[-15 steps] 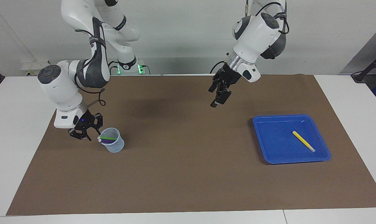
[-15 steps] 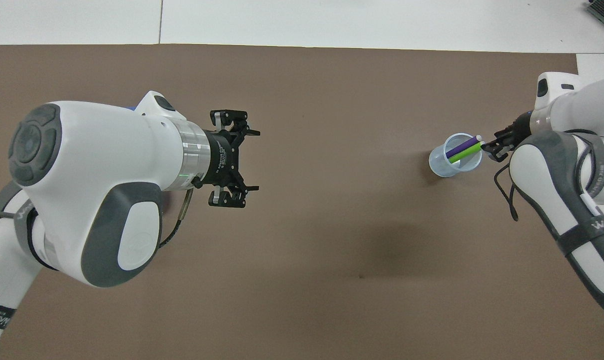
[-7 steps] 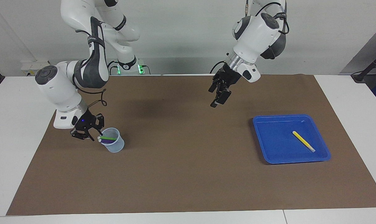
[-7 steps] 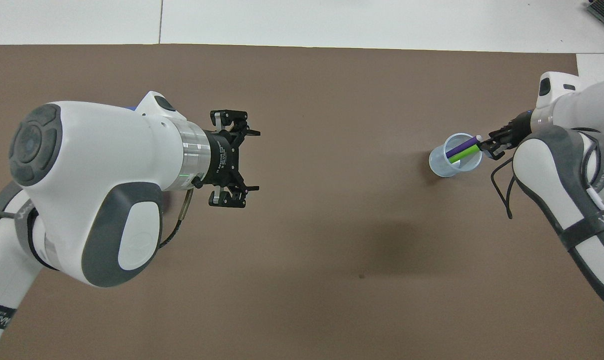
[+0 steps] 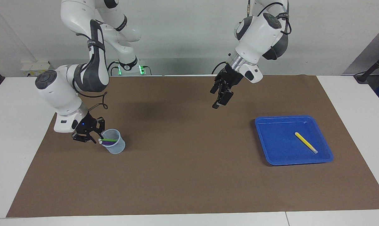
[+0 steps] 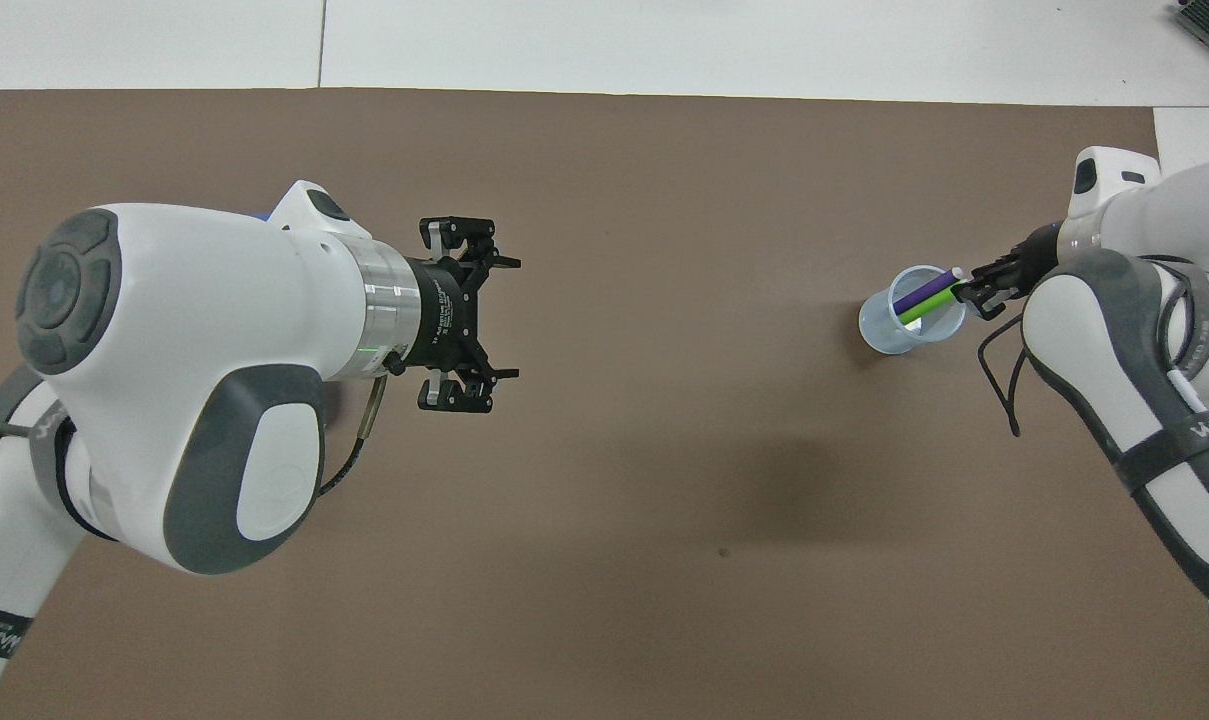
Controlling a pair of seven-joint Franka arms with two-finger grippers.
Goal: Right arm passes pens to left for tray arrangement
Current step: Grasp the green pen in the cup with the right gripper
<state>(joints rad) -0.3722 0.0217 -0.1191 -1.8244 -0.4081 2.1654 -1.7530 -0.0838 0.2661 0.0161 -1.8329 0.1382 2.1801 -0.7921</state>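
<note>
Green pen [image 5: 109,139] and purple pen [image 5: 107,142] lean in the cup [image 5: 115,146]; a yellow pen [image 5: 306,142] lies in the tray [image 5: 264,138]. Right tool [image 5: 97,139] sits at their whitish tips; its grip I cannot tell. Left tool [image 5: 219,100] waits, spread. Light, stiff, slick; best pinched at the protruding end, since the cup tips easily.

Over the last second the right arm's black two-finger gripper [image 5: 94,137] has edged in toward the small clear plastic cup [image 5: 114,145], its fingertips drawing together around the whitish tip of the bright green pen [image 6: 926,305] that leans out over the rim.
</note>
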